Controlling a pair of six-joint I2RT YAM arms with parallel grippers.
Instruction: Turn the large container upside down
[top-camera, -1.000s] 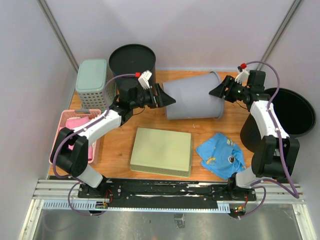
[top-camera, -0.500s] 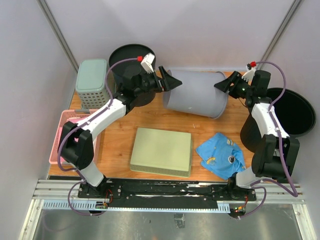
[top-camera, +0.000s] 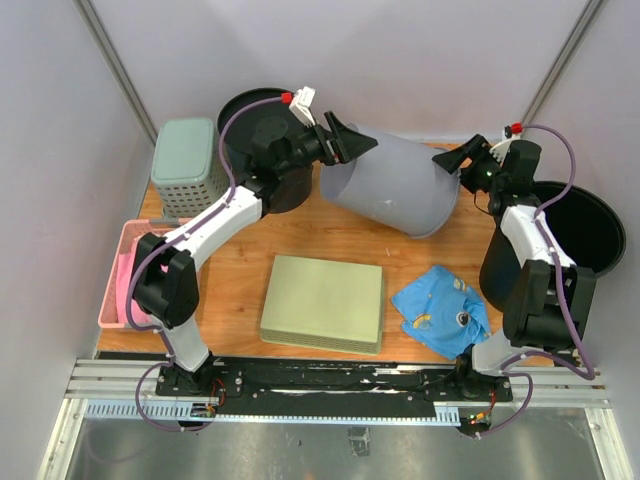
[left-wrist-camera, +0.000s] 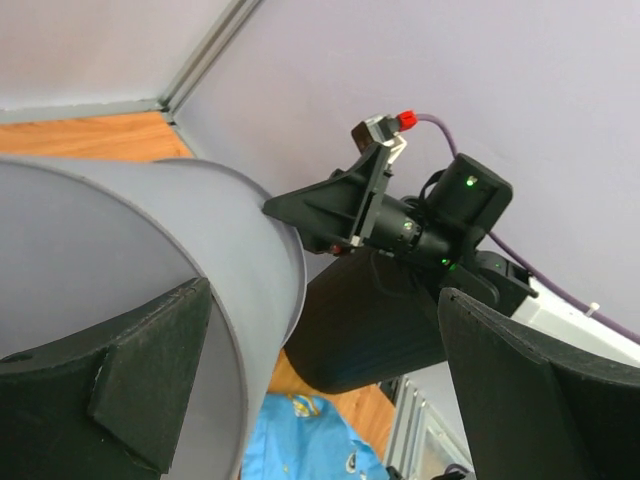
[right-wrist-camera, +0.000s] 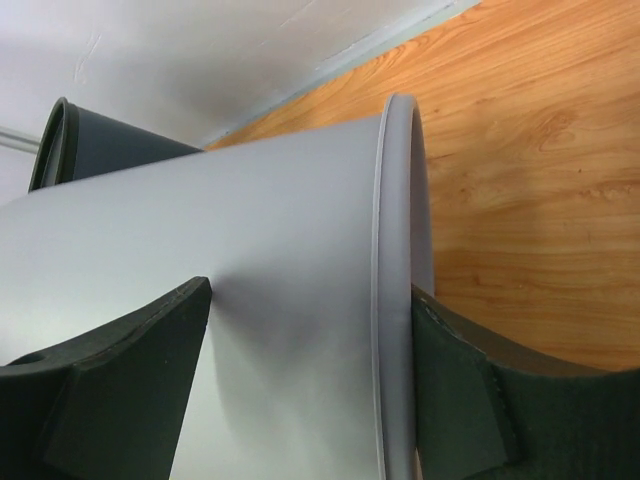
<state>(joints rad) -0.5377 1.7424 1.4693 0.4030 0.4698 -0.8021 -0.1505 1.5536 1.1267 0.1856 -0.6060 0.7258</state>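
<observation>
**A:** What's on the left?
**B:** A pink basket (top-camera: 120, 290) at the table (top-camera: 240, 275) edge, with a grey-green basket (top-camera: 185, 165) behind it. A black bin (top-camera: 262, 120) stands just behind the left gripper (top-camera: 358, 145).
**A:** Its claw?
**B:** Spread wide, with one end of the large container (top-camera: 395, 185) between the fingers, unpinched.
**A:** And the container?
**B:** Tilted at the back, between both arms. A green board (top-camera: 323, 302) and a blue cloth (top-camera: 440, 308) lie in front of it.
**A:** The right side?
**B:** The right gripper (top-camera: 450, 165) is spread wide across the lipped rim. A second black bin (top-camera: 585, 235) crowds that arm.
</observation>
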